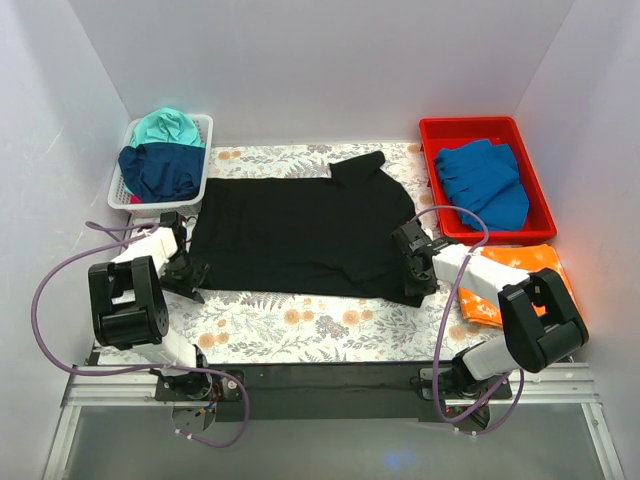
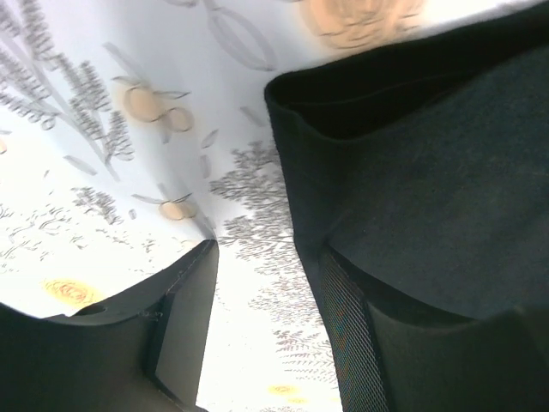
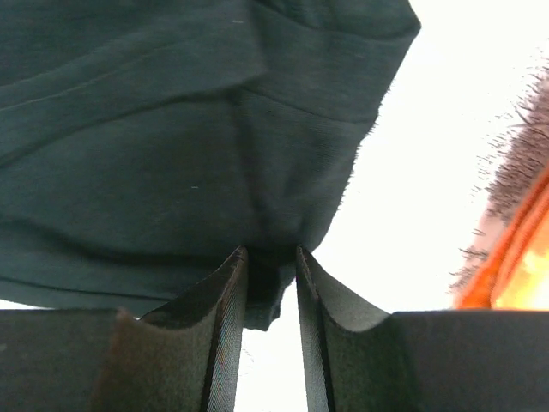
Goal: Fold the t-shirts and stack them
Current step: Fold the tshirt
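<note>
Nearest us, our right gripper, still part open, straddles the near right corner of the black t-shirt, which lies flat mid-table on the floral table cloth, while our left gripper, jaws apart, straddles its near left hem; we judge a fold is beginning, and both must close before they lift.

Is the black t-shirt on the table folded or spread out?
Spread out: the black t-shirt lies mostly flat across the table cloth, with only a rumpled flap at its far edge turned up.
</note>
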`<state>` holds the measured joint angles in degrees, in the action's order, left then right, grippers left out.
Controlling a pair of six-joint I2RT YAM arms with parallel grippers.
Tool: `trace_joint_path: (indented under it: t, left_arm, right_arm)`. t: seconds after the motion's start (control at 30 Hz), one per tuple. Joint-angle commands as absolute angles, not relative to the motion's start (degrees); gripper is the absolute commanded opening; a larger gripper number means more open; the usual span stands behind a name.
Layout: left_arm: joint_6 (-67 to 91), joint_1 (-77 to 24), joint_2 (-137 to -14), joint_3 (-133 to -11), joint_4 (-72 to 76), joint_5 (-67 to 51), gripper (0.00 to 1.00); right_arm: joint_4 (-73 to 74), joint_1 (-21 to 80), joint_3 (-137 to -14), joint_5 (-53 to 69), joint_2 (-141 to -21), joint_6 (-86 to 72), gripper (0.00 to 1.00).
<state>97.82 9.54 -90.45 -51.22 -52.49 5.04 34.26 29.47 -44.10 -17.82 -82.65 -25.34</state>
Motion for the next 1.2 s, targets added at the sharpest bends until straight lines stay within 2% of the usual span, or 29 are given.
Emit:
trace_joint_path:
  t: [0.0, 0.47, 0.7, 0.9, 1.07, 1.17]
  left_arm:
    - [99.3, 10.5, -89.0, -48.3, -56.9, 8.8, 0.49]
    - [98.7, 11.9, -79.7, -45.2, -63.5, 7.6, 0.47]
    - [91.7, 11.8, -73.4, -48.9, -58.5, 1.9, 0.42]
    - [87.8, 11.6, -71.7, -55.4, -57.8, 3.7, 0.44]
    - [86.4, 11.5, -72.9, -57.6, -57.4, 3.0, 0.44]
    - [86.0, 11.6, -73.3, -57.1, -56.8, 1.8, 0.44]
  right_arm:
    - [39.4, 28.5, -42.2, -23.2, -81.9, -25.5, 0.34]
    - [45.5, 27.8, -42.1, -23.4, -76.6, -28.5, 0.33]
    - [45.6, 27.9, -47.5, -22.5, -72.3, -26.3, 0.32]
    - [37.7, 28.7, -51.3, -11.1, -71.9, -19.8, 0.37]
    - [32.2, 29.4, -50.5, -2.0, -77.6, -18.5, 0.38]
    - [30.7, 30.1, -49.9, -0.5, -79.8, -17.3, 0.38]
